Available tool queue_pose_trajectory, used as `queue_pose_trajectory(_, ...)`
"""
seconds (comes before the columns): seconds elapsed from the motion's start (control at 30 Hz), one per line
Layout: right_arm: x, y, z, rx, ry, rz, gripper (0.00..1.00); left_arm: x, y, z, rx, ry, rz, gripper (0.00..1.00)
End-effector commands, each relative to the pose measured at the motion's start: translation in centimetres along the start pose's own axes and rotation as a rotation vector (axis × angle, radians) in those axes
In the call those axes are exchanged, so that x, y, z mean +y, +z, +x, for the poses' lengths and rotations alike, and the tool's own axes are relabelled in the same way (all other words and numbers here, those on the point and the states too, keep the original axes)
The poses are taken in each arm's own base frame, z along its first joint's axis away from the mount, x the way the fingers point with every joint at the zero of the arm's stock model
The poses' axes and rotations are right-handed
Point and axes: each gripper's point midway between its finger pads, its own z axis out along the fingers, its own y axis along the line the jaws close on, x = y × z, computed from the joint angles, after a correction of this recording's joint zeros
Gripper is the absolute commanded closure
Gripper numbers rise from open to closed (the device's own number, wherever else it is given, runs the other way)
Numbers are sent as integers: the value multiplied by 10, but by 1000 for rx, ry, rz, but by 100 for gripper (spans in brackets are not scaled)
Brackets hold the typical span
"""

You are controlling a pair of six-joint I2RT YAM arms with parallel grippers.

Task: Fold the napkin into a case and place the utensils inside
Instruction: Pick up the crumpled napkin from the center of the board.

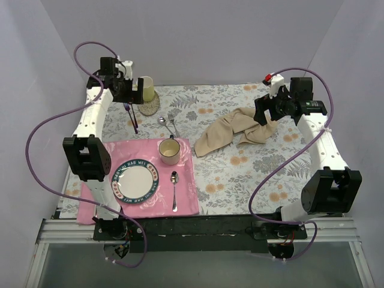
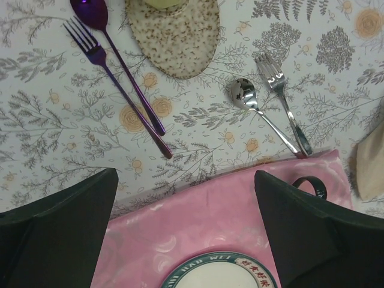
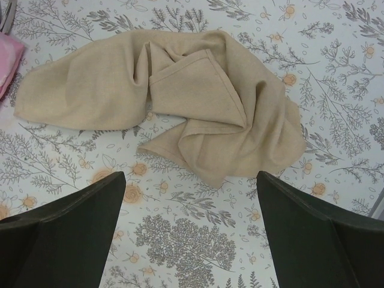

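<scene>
1. Napkin [image 3: 180, 114] is lying crumpled and unfolded on the worktop [image 1: 258, 174], right of the pink placemat [image 1: 189, 204]; no case is taking shape yet.
2. Right pincer [image 3: 191, 180] is hovering directly above it, jaws gaping wide and empty, seemingly readying a first pinch.
3. Left pincer [image 2: 185, 180] is hanging equally wide and empty near the purple spoon [image 2: 245, 95] and fork [image 2: 287, 105], which are lying side by side, likely awaiting the pouch.
</scene>
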Motion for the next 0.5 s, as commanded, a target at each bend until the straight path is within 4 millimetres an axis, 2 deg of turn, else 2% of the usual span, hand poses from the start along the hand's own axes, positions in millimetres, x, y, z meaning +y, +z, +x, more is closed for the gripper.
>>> queue_pose_trajectory(0.0, 1, -5, -2, -2, -10, -5, 1, -76, -13, -27, -95, 307, 46, 2)
queue_pose_trajectory(0.07, 1, -4, 3, 15, -2, -4, 1, -111, -7, -19, -97, 415, 81, 2)
queue_pose_trajectory(0.1, 2, -1, 9, 30, 4, -11, 1, -153, -5, -7, -97, 528, 136, 2)
queue_pose_trajectory(0.13, 2, 1, 13, 39, 6, -11, 1, -168, 4, 15, -59, 573, 163, 2)
queue_pose_trajectory(0.17, 0, 2, 16, 49, 8, -3, 1, -189, 1, 20, -82, 617, 210, 2)
queue_pose_trajectory(0.2, 0, 5, 21, 63, 12, -3, 1, -219, -1, 34, -82, 667, 272, 2)
queue_pose_trajectory(0.3, -3, 8, 26, 76, 15, 10, 1, -265, 0, 77, -20, 706, 411, 2)
queue_pose_trajectory(0.4, -6, 14, 30, 87, 32, 13, 1, -286, 10, 118, 70, 719, 486, 2)
queue_pose_trajectory(0.47, -6, 20, 31, 92, 47, -2, 1, -289, 22, 142, 107, 730, 496, 2)
